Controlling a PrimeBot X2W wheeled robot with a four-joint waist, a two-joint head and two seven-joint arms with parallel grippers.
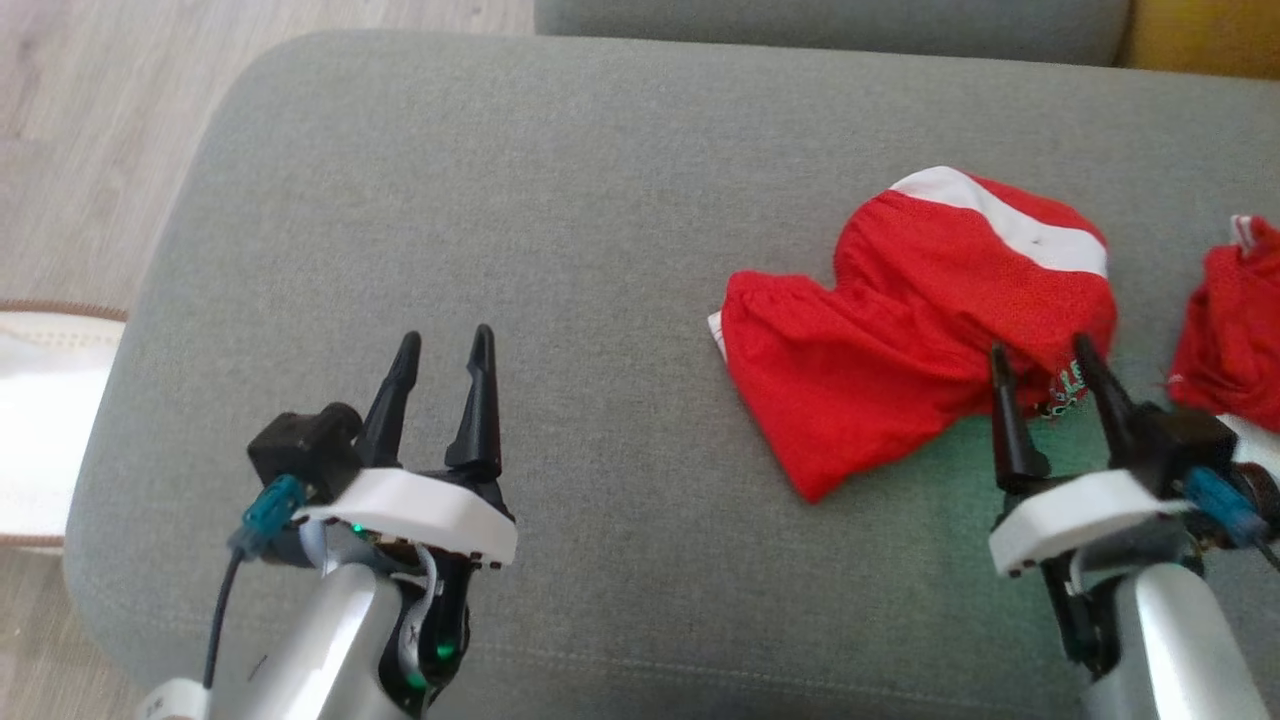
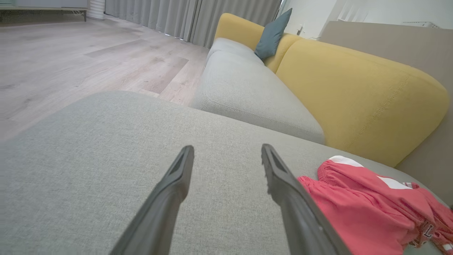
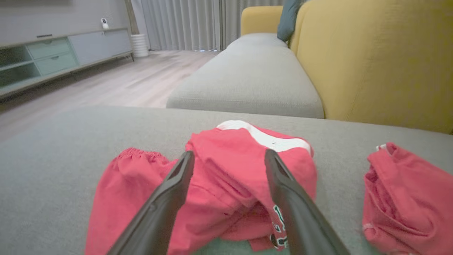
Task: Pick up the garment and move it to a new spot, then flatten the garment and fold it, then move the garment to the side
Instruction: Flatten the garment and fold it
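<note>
Hovering above the grey cushion (image 1: 600, 200), the right gripper (image 1: 1040, 347) has its two dark fingers (image 1: 1008, 420) spread wide, with nothing pinched between them. The red garment (image 1: 900, 330) lies crumpled straight ahead of its fingertips, its near edge right at the tips; whether they touch the cloth I cannot tell. A white band (image 1: 1000, 215) runs across the garment's far hump, and lettering (image 1: 1068, 380) shows on the fold nearest the right finger. Off to that gripper's right, apart from the first, lies a second red garment (image 1: 1235, 320), also bunched. The left gripper (image 1: 446, 337) is likewise spread and holds nothing. It is over bare cushion, with the red garment well off to its right and a little ahead. Beyond both sets of fingers runs a grey sofa seat (image 2: 247, 88) with a yellow backrest (image 2: 354, 88) and a blue-grey pillow (image 2: 272, 33) leaning on it.
</note>
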